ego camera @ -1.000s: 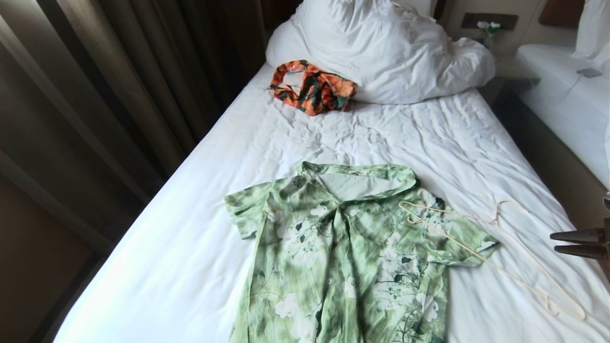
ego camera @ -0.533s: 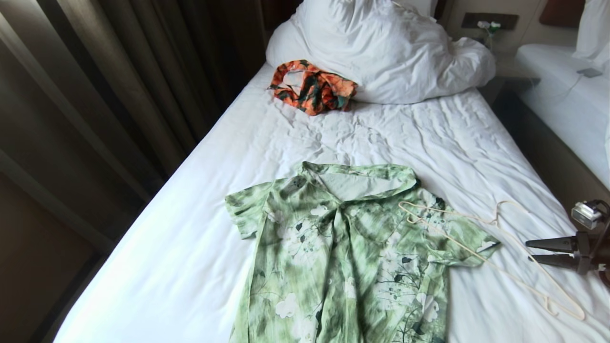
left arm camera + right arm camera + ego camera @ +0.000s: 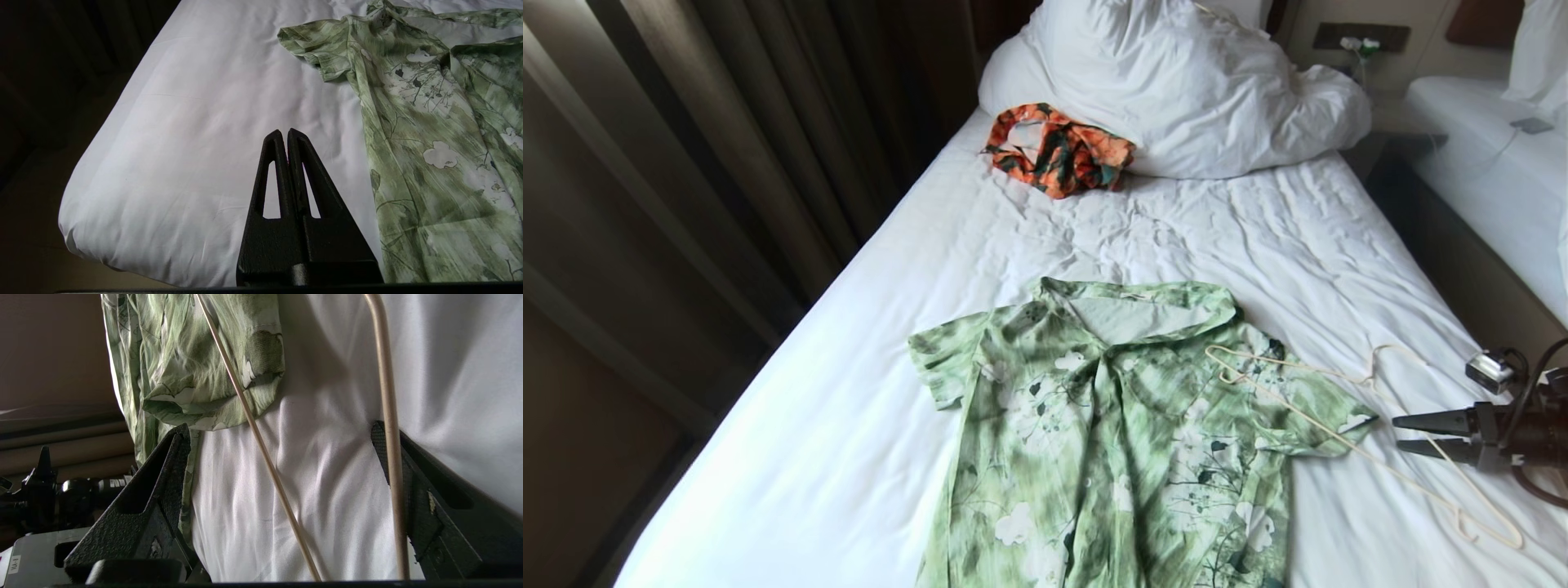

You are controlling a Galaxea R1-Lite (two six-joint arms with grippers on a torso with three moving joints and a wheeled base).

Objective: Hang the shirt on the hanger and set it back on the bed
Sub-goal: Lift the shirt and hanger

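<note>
The light green flower-print shirt (image 3: pixel 1119 425) lies flat and collar-up on the bed (image 3: pixel 1176 229). A thin cream hanger (image 3: pixel 1339 416) lies partly on the shirt's right sleeve and partly on the sheet, its hook toward the pillow end. My right gripper (image 3: pixel 1398 434) reaches in from the right, low over the sheet, right at the hanger. In the right wrist view it (image 3: pixel 278 425) is open, and two hanger (image 3: pixel 261 445) rods run between its jaws, the sleeve (image 3: pixel 184 355) just beyond. My left gripper (image 3: pixel 284 131) is shut and empty above bare sheet (image 3: pixel 204 122) beside the shirt (image 3: pixel 429 122).
A crumpled orange-and-dark-green garment (image 3: pixel 1058 147) lies against the bunched white duvet (image 3: pixel 1176 82) at the head of the bed. Dark curtains (image 3: pixel 727 163) run along the left side. A second white bed (image 3: pixel 1503 163) stands past a gap on the right.
My right gripper has come in from the right edge to the hanger. Shirt, hanger and left gripper have not moved.
</note>
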